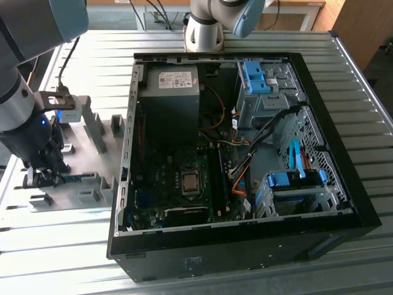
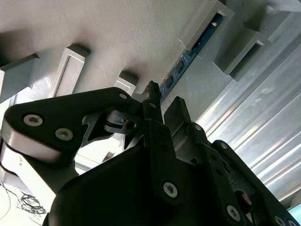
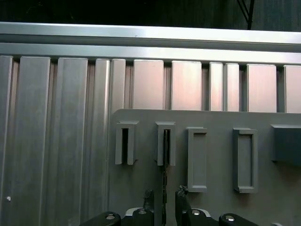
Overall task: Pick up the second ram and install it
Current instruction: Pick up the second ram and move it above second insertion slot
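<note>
The gripper (image 3: 164, 193) hangs low over the grey holder plate (image 3: 216, 165) on the ribbed tabletop (image 3: 47, 141), to the exterior view's left of the open computer case (image 1: 245, 252). Its 2 fingers (image 3: 181, 192) stand apart, 1 on each side of the second ram (image 2: 188, 55) (a thin blue stick, on edge in its slotted holders). I cannot tell whether they touch it.
</note>
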`<act>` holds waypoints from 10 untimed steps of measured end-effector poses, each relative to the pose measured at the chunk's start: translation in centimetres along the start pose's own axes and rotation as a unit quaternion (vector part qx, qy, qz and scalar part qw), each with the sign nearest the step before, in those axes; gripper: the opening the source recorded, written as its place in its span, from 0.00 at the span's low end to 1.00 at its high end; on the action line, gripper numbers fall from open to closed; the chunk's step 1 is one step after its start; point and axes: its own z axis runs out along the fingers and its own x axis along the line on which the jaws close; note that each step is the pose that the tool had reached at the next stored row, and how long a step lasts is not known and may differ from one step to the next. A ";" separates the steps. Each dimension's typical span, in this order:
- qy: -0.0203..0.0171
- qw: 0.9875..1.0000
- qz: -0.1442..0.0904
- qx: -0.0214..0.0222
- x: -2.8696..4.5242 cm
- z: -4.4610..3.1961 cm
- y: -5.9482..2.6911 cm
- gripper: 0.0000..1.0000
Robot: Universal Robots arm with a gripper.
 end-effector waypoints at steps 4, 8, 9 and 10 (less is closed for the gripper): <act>0.000 1.000 0.000 0.000 0.01 0.34 0.07 0.32; 0.000 1.000 0.000 0.000 0.02 0.60 0.10 0.32; 0.000 1.000 0.000 0.000 0.02 0.64 0.11 0.32; 0.000 1.000 0.000 0.000 0.02 0.68 0.12 0.30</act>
